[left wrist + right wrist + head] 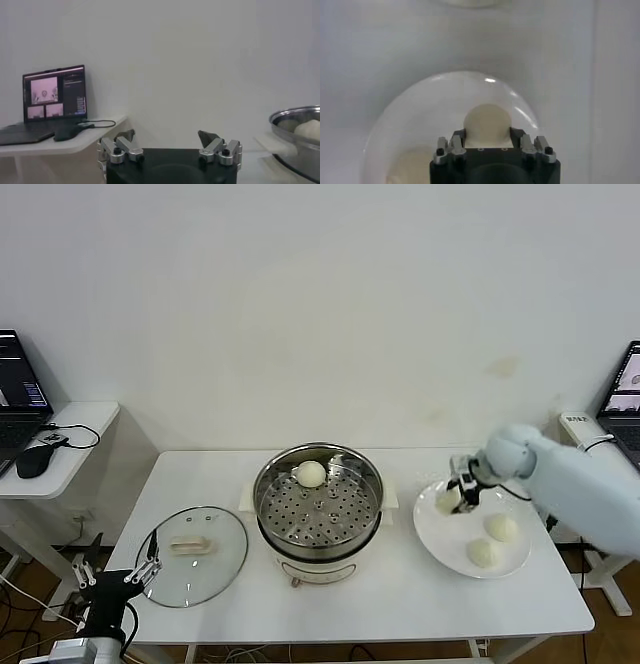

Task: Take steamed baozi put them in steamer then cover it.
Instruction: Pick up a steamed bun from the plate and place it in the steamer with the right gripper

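Note:
The steamer (pixel 318 509) stands at the table's middle with one baozi (pixel 311 474) on its perforated tray. The glass cover (pixel 195 552) lies flat on the table to its left. My right gripper (pixel 462 492) is over the left part of the white plate (pixel 440 534), shut on a baozi (pixel 448 498). In the right wrist view that baozi (pixel 487 122) fills the space between the fingers (pixel 516 134). Two more baozi (pixel 500 527) (pixel 484 553) rest on the plate. My left gripper (pixel 110 581) waits open, high at the table's front left corner, nothing in it (pixel 167 140).
A side table at the left holds a laptop (pixel 52 95) and a mouse (pixel 33 462). Another laptop (pixel 625 399) stands at the far right. Bare table lies between the steamer and the plate and along the front edge.

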